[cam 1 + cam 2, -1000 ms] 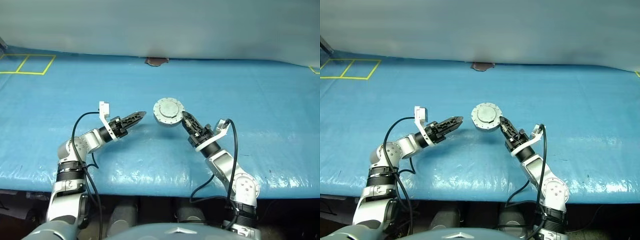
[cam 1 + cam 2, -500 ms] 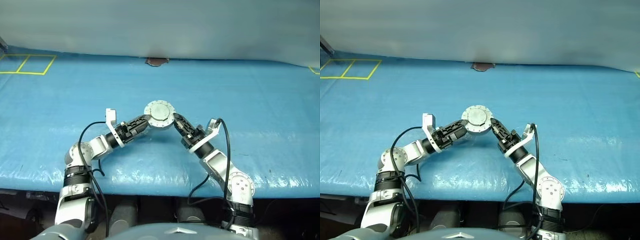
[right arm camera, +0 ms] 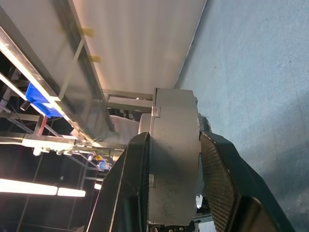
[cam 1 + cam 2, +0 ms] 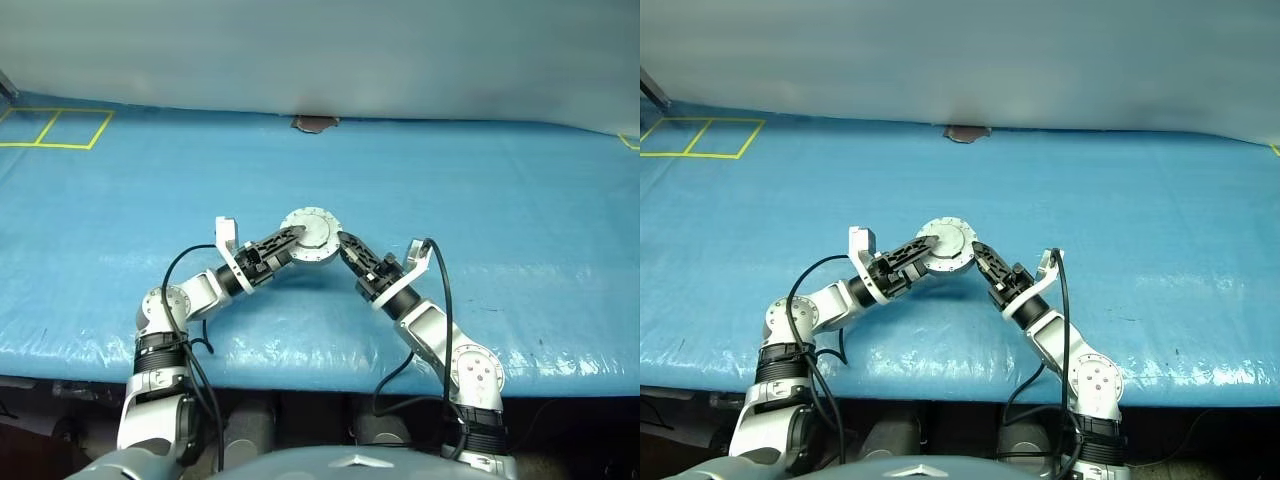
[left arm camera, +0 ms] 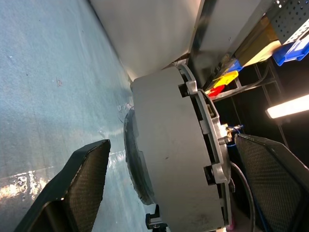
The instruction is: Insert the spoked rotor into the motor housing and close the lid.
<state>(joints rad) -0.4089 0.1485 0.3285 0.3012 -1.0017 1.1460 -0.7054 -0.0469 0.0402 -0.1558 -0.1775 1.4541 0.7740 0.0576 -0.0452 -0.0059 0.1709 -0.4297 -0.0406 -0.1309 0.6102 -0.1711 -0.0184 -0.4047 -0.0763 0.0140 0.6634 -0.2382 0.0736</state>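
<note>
Even, fairly bright overhead light; head views sharp. Glare streaks on the counter [image 4: 300, 345] front edge. Wrist views darker, with a lit ceiling tube [image 5: 288, 105] glowing.

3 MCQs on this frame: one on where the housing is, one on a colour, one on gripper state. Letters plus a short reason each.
1. Where is the motor housing?
A. Lying flat at the table's far edge
B. Held up between the two grippers
C. On the yellow squares

2. What colour is the table cover?
A. Blue
B. Green
C. White

3. How does the left gripper stand?
A. Shut on the housing
B. Shut on nothing
C. Open, its fingers either side of the housing without touching it

Key: 1 B, the head views show it between the converging arms. 2 A, the blue sheet spans the table. 3 C, the left wrist view shows gaps between both fingers and the housing, while the right gripper clamps it.
</note>
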